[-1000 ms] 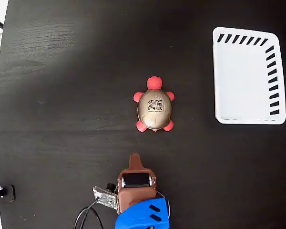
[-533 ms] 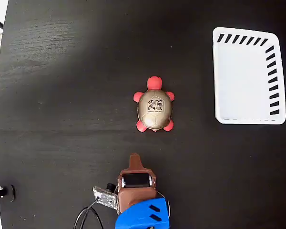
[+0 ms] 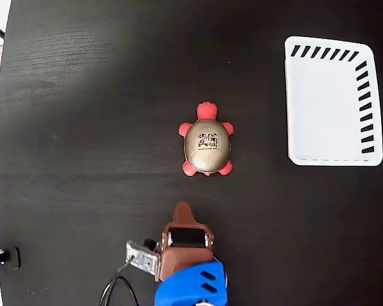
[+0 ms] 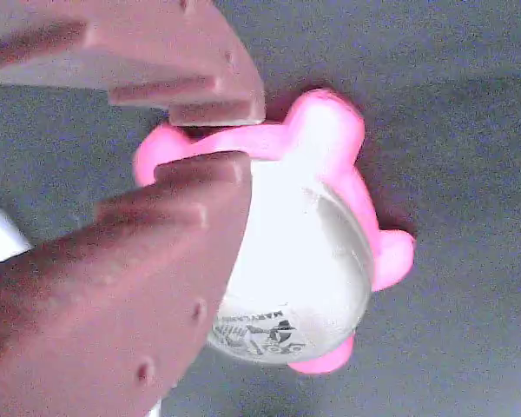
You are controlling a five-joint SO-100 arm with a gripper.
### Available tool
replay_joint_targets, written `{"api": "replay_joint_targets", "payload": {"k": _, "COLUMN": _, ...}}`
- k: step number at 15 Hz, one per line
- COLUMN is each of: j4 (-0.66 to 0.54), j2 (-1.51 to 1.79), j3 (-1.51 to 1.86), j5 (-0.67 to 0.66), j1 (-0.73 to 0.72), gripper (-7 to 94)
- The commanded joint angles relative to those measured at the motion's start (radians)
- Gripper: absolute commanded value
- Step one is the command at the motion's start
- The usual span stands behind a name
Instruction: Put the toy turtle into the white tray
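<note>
Item 1, the toy turtle (image 3: 207,145): sitting at the centre of the fixed view on the black table (image 3: 83,127), red-pink head pointing toward the top of the frame, gold shell with its black mark facing up. Nothing is touching it. In the wrist view it is filling the middle of the frame (image 4: 304,261), washed pale by glare.

Item 2, the white tray (image 3: 329,102): lying at the upper right of the fixed view, well apart from the turtle, slotted sides along its top and right edges. It is holding nothing.

Item 3, the gripper (image 3: 182,213): hanging at the lower centre of the fixed view, below the turtle and clear of it. In the wrist view its brown fingers (image 4: 156,252) are showing only a narrow gap at the tips (image 4: 213,139); they are near closed and gripping nothing.

Risks, as judged from this layout:
- Fingers this close together are likely striking the shell on approach and shoving the turtle up the frame; they need spreading wider than the shell first.
- The shell is domed and shiny, so a high or shallow pinch is liable to squeeze it out of the grasp.
- The tip is sitting slightly left of the turtle's midline in the fixed view; an off-centre closing could spin the toy.
- The carry to the tray is long, so a weak hold risks a drop short of the rim.
</note>
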Motion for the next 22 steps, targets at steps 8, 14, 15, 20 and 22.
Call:
{"api": "replay_joint_targets", "payload": {"k": 8, "j4": 0.098, "j2": -0.873, "j3": -0.784, "j5": 0.400, "j1": 0.077, "gripper": 0}}
{"api": "replay_joint_targets", "payload": {"k": 14, "j4": 0.370, "j2": -1.347, "j3": -1.307, "j5": 0.769, "j1": 0.098, "gripper": 0}}
{"api": "replay_joint_targets", "payload": {"k": 15, "j4": 0.391, "j2": -1.396, "j3": -1.379, "j5": 0.796, "j1": 0.124, "gripper": 0}}
{"api": "replay_joint_targets", "payload": {"k": 20, "j4": 0.528, "j2": -1.502, "j3": -1.534, "j5": 0.830, "j1": 0.160, "gripper": 0}}
{"api": "replay_joint_targets", "payload": {"k": 22, "j4": 0.575, "j2": -1.577, "j3": -1.582, "j5": 0.839, "j1": 0.161, "gripper": 0}}
